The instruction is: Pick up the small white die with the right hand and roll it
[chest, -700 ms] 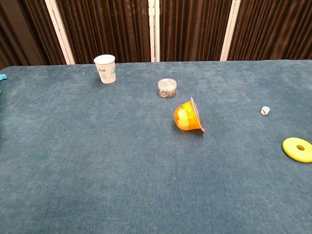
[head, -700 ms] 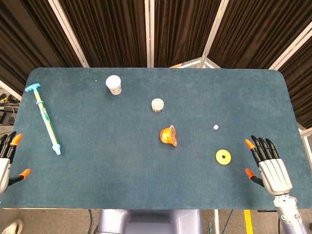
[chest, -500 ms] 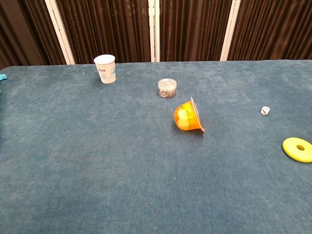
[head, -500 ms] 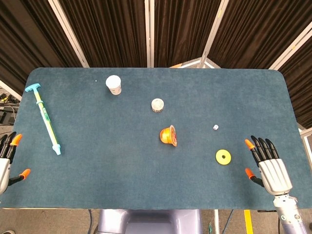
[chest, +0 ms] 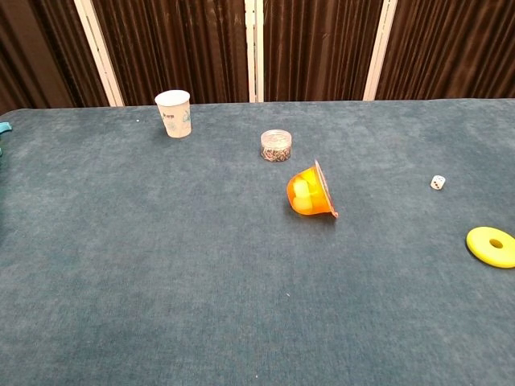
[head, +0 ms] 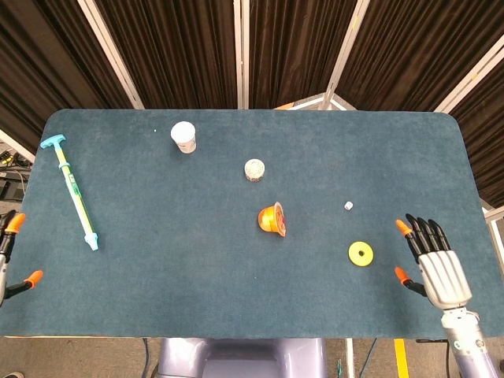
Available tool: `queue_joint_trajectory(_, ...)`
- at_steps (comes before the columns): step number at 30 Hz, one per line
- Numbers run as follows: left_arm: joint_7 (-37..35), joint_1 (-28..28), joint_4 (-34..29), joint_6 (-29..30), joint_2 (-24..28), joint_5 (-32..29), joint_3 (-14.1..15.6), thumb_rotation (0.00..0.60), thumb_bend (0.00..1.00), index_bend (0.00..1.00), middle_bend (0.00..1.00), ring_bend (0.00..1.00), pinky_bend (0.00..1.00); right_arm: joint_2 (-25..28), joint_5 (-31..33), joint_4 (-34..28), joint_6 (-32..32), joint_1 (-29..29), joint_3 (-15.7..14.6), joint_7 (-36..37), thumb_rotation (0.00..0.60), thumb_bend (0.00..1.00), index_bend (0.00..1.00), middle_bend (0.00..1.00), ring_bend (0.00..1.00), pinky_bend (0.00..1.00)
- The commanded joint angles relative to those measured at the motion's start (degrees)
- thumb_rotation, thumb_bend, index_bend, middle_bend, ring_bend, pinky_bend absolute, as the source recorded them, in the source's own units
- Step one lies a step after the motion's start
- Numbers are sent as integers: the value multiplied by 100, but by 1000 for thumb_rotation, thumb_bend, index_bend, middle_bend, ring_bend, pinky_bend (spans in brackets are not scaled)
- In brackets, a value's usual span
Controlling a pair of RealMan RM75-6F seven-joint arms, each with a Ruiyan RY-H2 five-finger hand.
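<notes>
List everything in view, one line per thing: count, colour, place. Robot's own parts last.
die: one, white, on the table right of centre, touching nothing
ring: one, yellow, flat, nearer than the die
fruit cup: one, orange, on its side at centre
small jar: one, clear, beyond the fruit cup
paper cup: one, white, upright, far left of centre
syringe: one, teal and yellow, left end
table: one, dark blue cloth
left hand: one, at the left edge, empty
right hand: one, fingers apart, empty, right of the ring

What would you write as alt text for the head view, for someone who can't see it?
Overhead view of a blue table with a small white die lying untouched right of centre, the robot's open right hand near the table's right edge beside a yellow ring. Also there: a tipped orange cup, a paper cup, a small jar and a syringe.
</notes>
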Motion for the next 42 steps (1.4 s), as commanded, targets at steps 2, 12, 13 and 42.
queue_joint_trajectory(2,-48,3,-38,7,66,-65,-55,600,60,0,0,0,0,56,233,-180,-406,277,191,-30,600,193,171,0,0,0)
queue_joint_trajectory(12,94,-22,-81,-79,149,-300,-146,600,60,0,0,0,0,-42,1298,-337,-1937,1216,774,-460,600,192,244,0,0,0)
queue_joint_trajectory(13,110,-23,-80,-74,143,-307,-153,600,60,0,0,0,0,-62,1434,-304,-2091,1311,832,-487,600,192,245,0,0,0)
queue_joint_trajectory(42,314,-186,137,-305,-63,-553,-259,600,60,0,0,0,0,-1694,3641,2512,-4460,3001,1161,-948,600,171,368,40,0,0)
